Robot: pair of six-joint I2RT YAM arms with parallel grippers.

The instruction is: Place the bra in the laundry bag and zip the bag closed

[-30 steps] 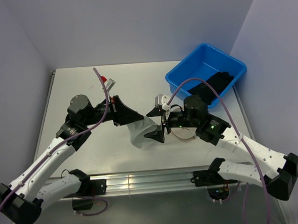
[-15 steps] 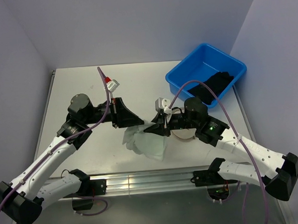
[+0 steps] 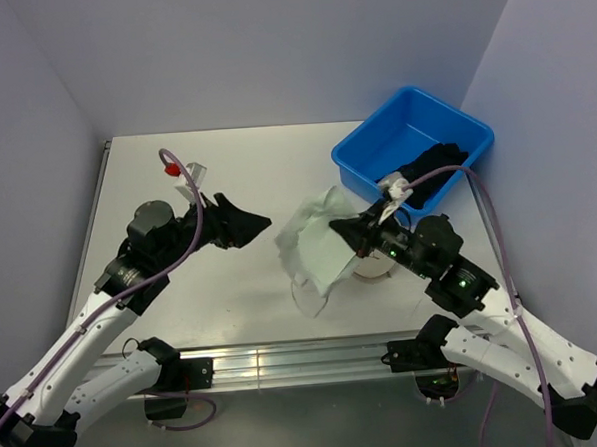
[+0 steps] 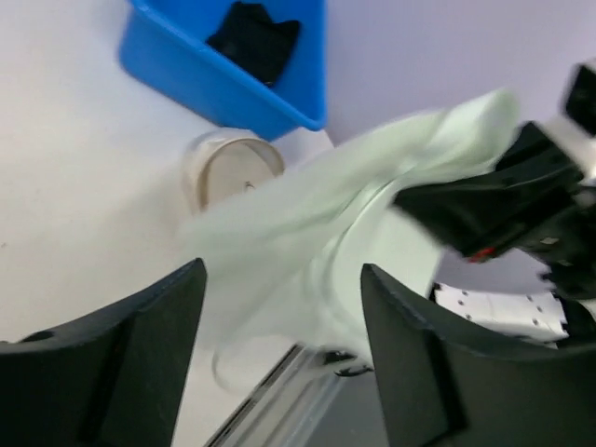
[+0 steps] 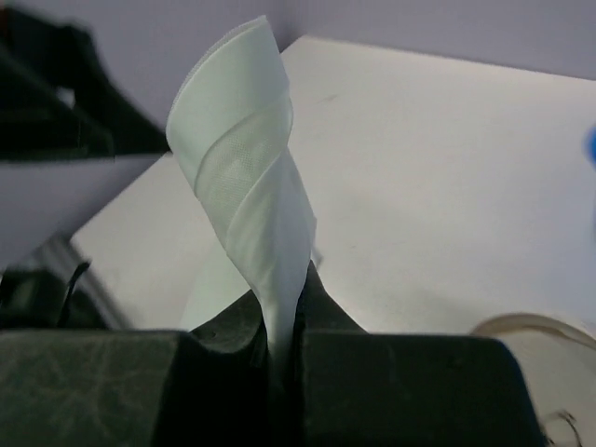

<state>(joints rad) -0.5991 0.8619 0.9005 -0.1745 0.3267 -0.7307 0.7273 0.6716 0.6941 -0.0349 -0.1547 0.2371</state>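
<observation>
Bra (image 3: 315, 245): pale mint fabric, now carried by the right gripper (image 3: 354, 226) alone. One second ago it was held by the left gripper alone; since then it has been released by the left gripper (image 3: 253, 224) and carried right and far.

- Right jaws: closed on a pinched fold, as seen in the right wrist view.
- Left jaws: spread wide and empty, drawn back to the left, well apart from the fabric.
- Position: lifted off the bench (image 3: 176, 180), hanging left of the laundry bag (image 3: 373, 270) and partly overlapping it in the top view.
- Long axis: roughly far to near, with the free end pointing at the near edge.
- Bag opening: cannot be told.
- Judgement: hand-over done, insertion not yet begun.
- Beyond: blue bin (image 3: 360, 145) holding a black garment (image 3: 431, 166), far right.
</observation>
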